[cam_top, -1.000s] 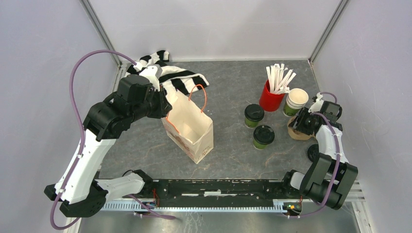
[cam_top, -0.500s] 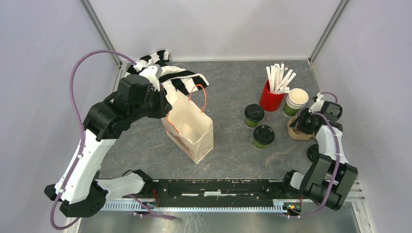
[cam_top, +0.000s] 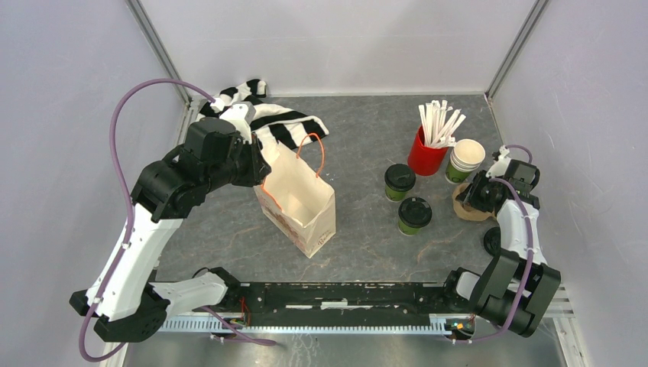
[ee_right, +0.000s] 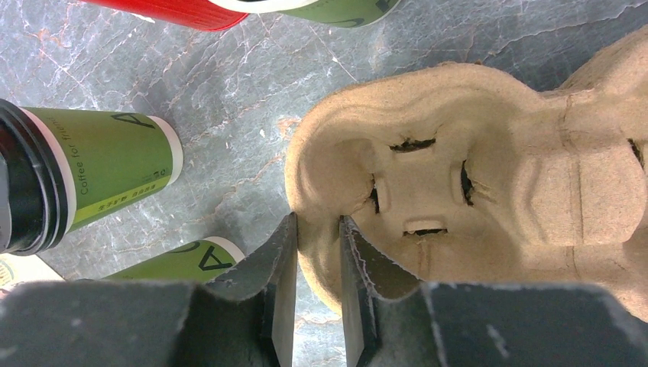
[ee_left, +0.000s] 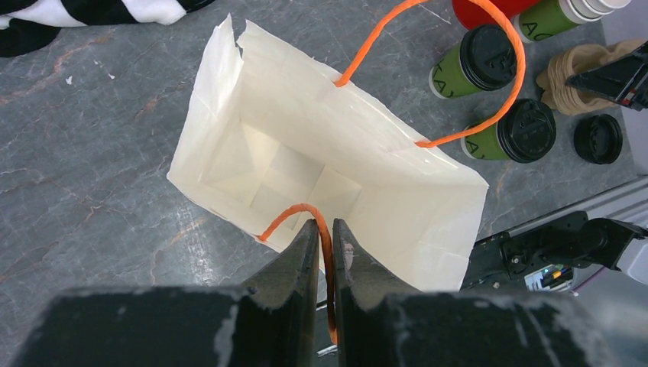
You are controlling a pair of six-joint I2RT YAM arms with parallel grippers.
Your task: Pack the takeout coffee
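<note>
Right pincer (ee_right: pixel 317 225) has closed onto the pulp carrier (ee_right: pixel 458 153) rim; left pincer (ee_left: pixel 326 229) pinches the orange bag handle (ee_left: pixel 286 214).

The pulp carrier (ee_right: pixel 474 176) runs off the right edge; lower cup (ee_right: pixel 179 264) perhaps half hidden behind jaws.

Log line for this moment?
left gripper: shut on orange cord handle of cream paper bag; right gripper: shut on brown pulp cup carrier; green lidded cups: unpacked
</note>
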